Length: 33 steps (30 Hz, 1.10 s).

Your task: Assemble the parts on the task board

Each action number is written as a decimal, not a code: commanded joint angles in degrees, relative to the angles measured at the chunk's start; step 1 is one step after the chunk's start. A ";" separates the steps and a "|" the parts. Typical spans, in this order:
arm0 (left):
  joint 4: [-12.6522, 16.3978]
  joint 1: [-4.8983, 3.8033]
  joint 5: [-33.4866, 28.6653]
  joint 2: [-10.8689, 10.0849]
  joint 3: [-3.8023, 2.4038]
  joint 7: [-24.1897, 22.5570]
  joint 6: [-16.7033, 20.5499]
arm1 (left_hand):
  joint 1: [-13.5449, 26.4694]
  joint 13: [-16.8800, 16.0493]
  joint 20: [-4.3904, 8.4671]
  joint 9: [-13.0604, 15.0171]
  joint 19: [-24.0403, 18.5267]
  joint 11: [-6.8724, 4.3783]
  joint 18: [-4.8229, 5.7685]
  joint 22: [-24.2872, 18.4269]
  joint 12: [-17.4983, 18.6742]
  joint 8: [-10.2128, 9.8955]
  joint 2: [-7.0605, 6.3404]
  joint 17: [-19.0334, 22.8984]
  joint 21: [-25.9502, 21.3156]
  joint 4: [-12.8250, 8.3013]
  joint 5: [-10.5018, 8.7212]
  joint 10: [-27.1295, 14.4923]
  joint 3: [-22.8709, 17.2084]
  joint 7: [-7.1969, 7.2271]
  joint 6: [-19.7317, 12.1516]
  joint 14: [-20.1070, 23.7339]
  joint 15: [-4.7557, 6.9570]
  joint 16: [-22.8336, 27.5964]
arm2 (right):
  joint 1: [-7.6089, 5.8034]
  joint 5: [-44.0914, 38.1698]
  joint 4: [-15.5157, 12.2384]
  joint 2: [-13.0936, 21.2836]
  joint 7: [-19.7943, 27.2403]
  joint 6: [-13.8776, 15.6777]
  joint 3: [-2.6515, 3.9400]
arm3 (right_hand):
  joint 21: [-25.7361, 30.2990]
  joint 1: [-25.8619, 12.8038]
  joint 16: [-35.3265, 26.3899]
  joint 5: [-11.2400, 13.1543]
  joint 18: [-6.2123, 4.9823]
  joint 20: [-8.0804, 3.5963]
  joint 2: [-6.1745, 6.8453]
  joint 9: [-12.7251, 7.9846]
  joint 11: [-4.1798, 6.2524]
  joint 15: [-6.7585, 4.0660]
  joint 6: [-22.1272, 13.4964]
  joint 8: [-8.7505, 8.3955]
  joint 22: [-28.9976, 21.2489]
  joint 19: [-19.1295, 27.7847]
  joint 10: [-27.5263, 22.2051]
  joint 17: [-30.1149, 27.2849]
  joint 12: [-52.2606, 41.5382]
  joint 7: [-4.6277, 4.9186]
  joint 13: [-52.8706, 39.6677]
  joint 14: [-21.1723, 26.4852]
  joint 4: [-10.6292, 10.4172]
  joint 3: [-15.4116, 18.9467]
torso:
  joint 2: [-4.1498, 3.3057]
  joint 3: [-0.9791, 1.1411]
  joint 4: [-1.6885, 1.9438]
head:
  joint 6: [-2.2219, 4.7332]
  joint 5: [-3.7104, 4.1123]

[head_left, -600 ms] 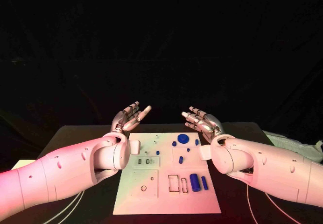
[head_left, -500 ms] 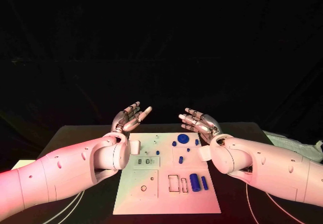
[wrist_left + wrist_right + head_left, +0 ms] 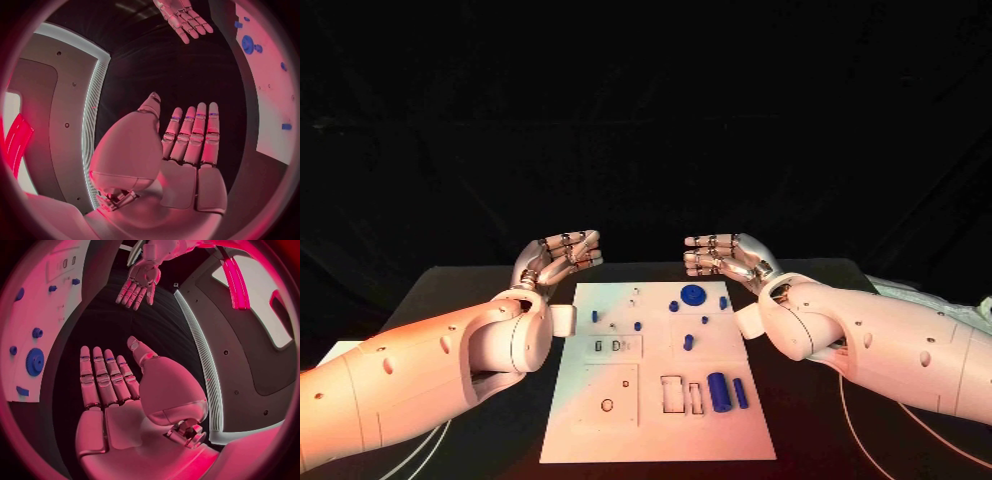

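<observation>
The white task board [image 3: 610,440] lies in the middle of the black table. On it are a blue gear [image 3: 692,294], a blue cylinder [image 3: 718,391] with a thin blue bar [image 3: 740,392] beside it, and several small blue pegs such as one at the left [image 3: 594,315]. My left hand [image 3: 560,255] hovers past the board's far left corner and my right hand [image 3: 723,255] past its far right corner. Each holds nothing. In the wrist views the left hand [image 3: 187,145] and right hand [image 3: 106,385] have straight fingers and bare palms, with the board [image 3: 269,100] [image 3: 44,300] off to the side.
A crumpled white item [image 3: 935,300] lies at the table's right edge. A pale object [image 3: 336,352] sits at the left edge. Thin cables [image 3: 444,440] run along the table under both forearms. Bare black table [image 3: 473,285] flanks the board.
Both hands have tipped down from an upward-pointing pose and now sit with fingertips turned toward each other. The parts on the board have not moved.
</observation>
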<state>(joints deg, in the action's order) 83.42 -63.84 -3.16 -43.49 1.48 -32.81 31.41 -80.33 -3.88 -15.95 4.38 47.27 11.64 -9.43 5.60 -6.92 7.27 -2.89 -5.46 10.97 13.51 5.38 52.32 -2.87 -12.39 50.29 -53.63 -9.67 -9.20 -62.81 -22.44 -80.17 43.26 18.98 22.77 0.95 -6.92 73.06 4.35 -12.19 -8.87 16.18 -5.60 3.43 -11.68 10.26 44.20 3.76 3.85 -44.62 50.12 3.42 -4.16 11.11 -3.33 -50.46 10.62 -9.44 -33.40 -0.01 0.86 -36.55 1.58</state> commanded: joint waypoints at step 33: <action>15.31 -1.72 -2.00 -7.48 -0.82 2.47 -7.68 | 0.28 -0.13 3.17 -0.56 11.30 -2.18 -0.98 -0.86 1.81 -1.50 2.35 -3.81 0.77 -4.18 -0.23 8.66 2.75 -0.20 6.28 -11.08 3.04 -0.14 | -6.99 -73.83 0.08 -1.35 -28.03 -14.83 0.97 | -23.36 -0.81 22.73 3.93 -1.40 -12.57 6.92 0.44 7.43 -11.08 16.31 -0.07 10.22 -32.90 17.88 13.77 0.65 -3.39 -0.24 -35.97 1.32 -7.92 | -9.74 -0.62 2.23 | 2.85 2.49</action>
<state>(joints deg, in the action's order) 98.44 -65.42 -4.33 -50.92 0.73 -30.60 25.27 -80.58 -4.04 -12.49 3.91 58.77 8.90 -10.31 4.84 -5.48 6.16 -0.68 -9.18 12.13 9.38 5.39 61.02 -0.57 -12.05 56.60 -65.02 -6.38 -9.59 -69.67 -86.03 -79.83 42.02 -3.59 11.98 1.86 -30.11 72.17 26.76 -8.51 -9.73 3.60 0.73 3.89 -4.44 -0.44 60.37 3.75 13.98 -77.17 68.25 17.00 -3.70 7.99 -3.62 -83.83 12.02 -17.29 -42.37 -0.59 2.88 -33.85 3.87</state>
